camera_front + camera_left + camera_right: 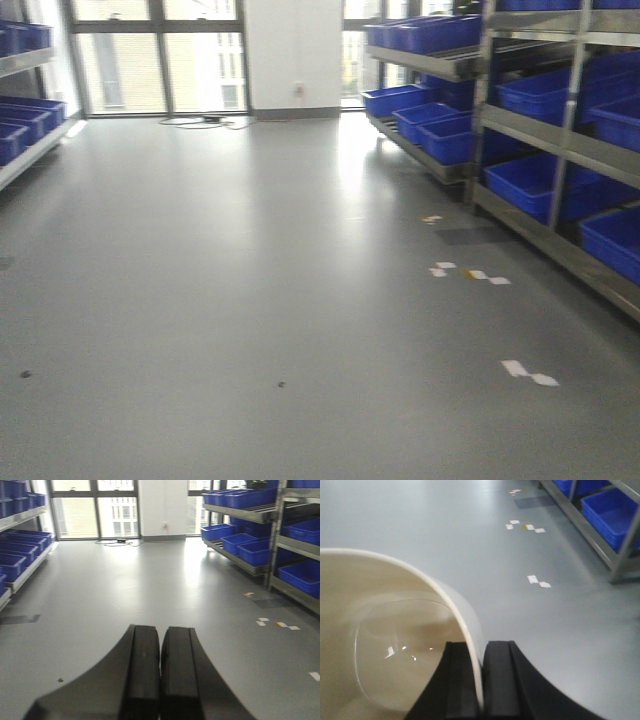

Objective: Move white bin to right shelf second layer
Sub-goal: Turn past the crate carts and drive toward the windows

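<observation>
While over floor point(470, 540), white bin point(380, 630) (rim) in right hand point(482, 652)

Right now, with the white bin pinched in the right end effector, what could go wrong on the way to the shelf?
1. The right end effector grips only one thin wall of the white bin, so it may tilt or slip.
2. The left end effector is shut and empty, giving no support.
3. Blue crates crowd the right shelf; the bin may bump one.
</observation>
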Robot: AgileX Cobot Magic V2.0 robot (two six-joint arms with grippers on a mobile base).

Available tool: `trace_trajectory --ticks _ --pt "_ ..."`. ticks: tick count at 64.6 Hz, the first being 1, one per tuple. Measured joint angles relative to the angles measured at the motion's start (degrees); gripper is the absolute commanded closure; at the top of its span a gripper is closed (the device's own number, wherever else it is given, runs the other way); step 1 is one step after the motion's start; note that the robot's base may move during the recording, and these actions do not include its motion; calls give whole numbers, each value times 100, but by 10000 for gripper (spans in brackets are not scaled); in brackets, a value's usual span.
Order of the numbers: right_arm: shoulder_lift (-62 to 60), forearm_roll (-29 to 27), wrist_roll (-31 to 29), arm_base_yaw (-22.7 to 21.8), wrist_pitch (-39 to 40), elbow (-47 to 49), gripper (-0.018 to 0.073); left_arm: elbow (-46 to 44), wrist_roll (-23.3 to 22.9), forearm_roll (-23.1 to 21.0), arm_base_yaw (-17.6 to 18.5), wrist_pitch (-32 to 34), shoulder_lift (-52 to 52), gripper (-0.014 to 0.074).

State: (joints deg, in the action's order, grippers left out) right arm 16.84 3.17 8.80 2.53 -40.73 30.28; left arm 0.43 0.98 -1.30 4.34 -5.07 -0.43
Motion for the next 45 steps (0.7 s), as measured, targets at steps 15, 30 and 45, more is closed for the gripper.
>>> trace_trajectory --ticks 15,30,45 --pt "0 0 0 0 0 0 511 0 0 0 0 0 0 512" --pt "0 -9 0 0 0 0 511 0 0 0 0 0 0 512" --pt "0 -9 0 0 0 0 511 0 0 0 0 0 0 512"
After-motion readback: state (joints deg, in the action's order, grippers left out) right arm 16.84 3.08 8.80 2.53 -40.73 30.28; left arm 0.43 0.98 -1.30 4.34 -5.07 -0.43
